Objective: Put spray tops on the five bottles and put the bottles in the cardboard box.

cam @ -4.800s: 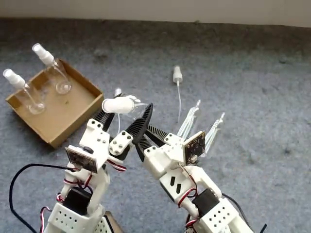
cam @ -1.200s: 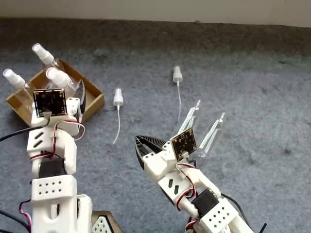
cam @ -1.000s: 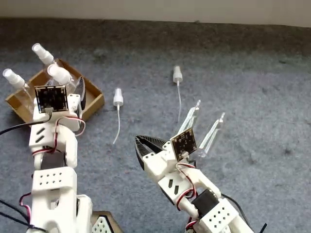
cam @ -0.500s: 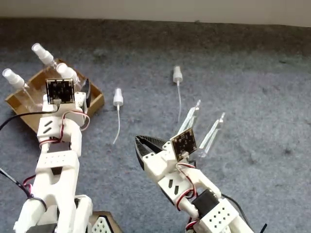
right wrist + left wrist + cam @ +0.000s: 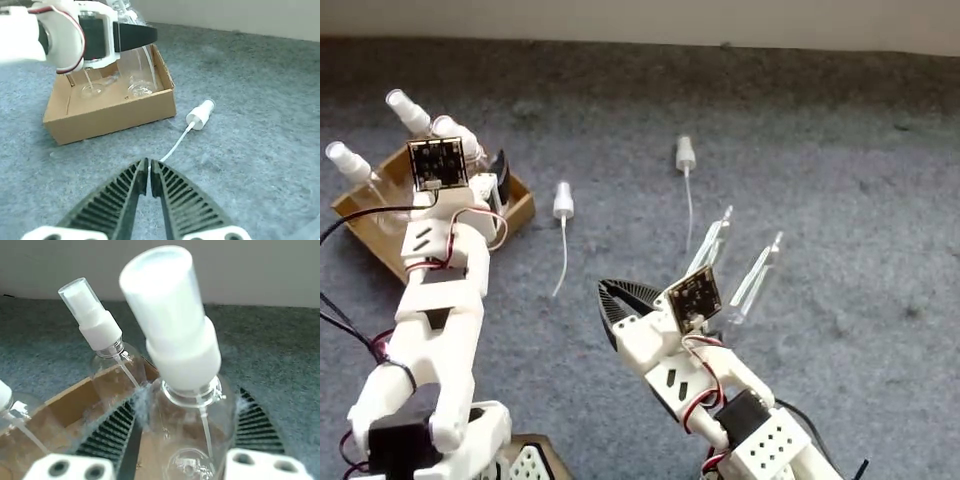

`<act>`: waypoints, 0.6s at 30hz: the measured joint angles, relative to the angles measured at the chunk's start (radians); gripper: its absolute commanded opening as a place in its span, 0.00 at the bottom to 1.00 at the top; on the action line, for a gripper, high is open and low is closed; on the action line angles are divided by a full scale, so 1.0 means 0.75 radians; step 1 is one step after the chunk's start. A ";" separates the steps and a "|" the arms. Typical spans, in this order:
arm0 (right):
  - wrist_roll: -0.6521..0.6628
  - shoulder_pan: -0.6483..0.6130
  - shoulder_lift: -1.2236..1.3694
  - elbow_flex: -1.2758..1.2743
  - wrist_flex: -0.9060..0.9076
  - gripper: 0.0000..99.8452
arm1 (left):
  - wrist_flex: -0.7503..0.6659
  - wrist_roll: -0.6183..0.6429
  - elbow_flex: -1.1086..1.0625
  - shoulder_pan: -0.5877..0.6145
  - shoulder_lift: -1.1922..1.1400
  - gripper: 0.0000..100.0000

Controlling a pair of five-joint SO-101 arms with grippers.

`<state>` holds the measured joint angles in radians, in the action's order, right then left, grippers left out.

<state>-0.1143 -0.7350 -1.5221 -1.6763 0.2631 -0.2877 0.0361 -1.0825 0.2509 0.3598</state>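
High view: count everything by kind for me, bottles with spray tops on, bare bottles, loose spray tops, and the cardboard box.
Bottles with spray tops: 3
Bare bottles: 2
Loose spray tops: 2
Cardboard box: 1
Total: 8

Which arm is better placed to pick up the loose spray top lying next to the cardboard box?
Right. The right gripper is empty and points toward that spray top, while the left gripper holds a capped bottle at the cardboard box.
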 measured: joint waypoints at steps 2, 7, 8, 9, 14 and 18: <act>0.033 0.000 0.000 0.000 0.000 0.01 | -0.063 0.000 0.000 -0.006 -0.031 0.15; 0.049 0.000 0.000 0.000 0.000 0.01 | -0.194 0.000 0.000 -0.008 -0.143 0.15; 0.051 0.000 0.000 0.000 0.000 0.01 | -0.215 0.000 0.000 -0.008 -0.166 0.15; 0.055 0.000 0.000 0.000 0.000 0.01 | -0.231 0.000 0.000 -0.008 -0.186 0.15; 0.055 0.000 0.000 0.000 0.000 0.01 | -0.321 0.000 0.000 -0.008 -0.258 0.15; 0.055 0.000 0.000 0.000 0.000 0.01 | -0.333 0.000 0.000 -0.008 -0.295 0.15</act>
<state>-0.0729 -0.7350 -1.5221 -1.6763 0.2631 -0.5378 0.0361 -1.0825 0.2447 0.1389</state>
